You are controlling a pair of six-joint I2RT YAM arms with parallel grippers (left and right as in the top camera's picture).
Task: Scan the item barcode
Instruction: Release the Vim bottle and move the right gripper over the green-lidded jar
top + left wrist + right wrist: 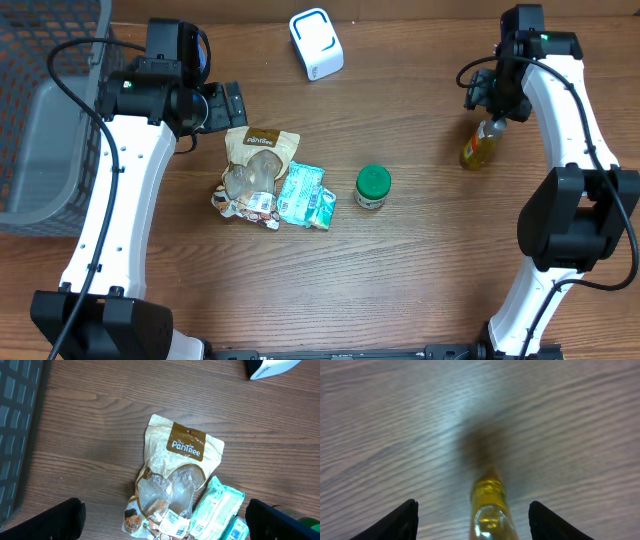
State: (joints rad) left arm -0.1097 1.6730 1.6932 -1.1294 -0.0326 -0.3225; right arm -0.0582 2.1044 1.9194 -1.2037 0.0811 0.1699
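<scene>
Pouch (258, 160) at centre-left lies crinkled on the surface (420, 270) below my left gripper (228, 104), which is spread wide and empty. Scanner (316, 42) sits top centre. Bottle (478, 145), upper right, sits between the parted, unclamped sides of my right gripper (472, 510). Judged rigid, smooth, probably slippery and liquid-heavy; grip the body below the neck.

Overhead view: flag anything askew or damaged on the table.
The Pantree pouch looks crumpled at its lower end, and the teal packet lies skewed against it. The green-lidded jar stands apart, upright.
</scene>
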